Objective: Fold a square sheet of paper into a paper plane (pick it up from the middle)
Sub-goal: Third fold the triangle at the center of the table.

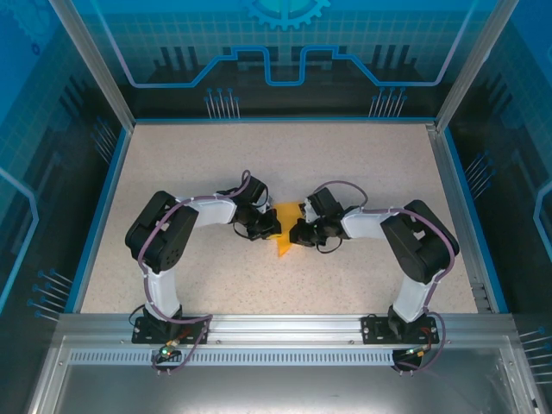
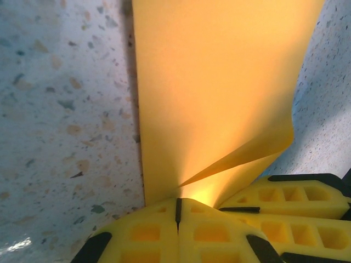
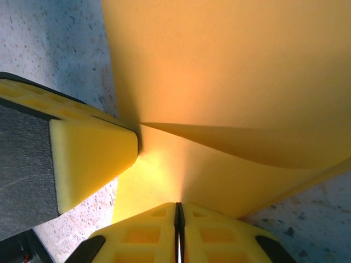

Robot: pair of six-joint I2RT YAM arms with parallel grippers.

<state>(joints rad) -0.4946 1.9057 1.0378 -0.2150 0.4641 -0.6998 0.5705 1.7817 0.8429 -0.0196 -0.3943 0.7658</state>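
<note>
The orange-yellow sheet of paper [image 1: 284,241] is between both grippers at the middle of the table, one pointed corner hanging toward the near side. My left gripper [image 1: 271,226] is shut on its left side. In the left wrist view the jaws [image 2: 178,204] meet on the paper [image 2: 219,82], where a crease and a curling flap converge. My right gripper [image 1: 297,231] is slightly open on the right side, and its jaws [image 3: 179,207] are at the paper's edge [image 3: 230,71]. The two grippers' fingertips nearly touch. The paper plane is out of view.
The speckled tabletop [image 1: 207,164] spreads around the grippers, bounded by blue-edged walls [image 1: 105,203] and a metal rail [image 1: 276,326] at the near side. The right gripper's fingers [image 2: 290,203] sit close beside the left jaws; the left gripper's finger [image 3: 90,156] shows beside the right jaws.
</note>
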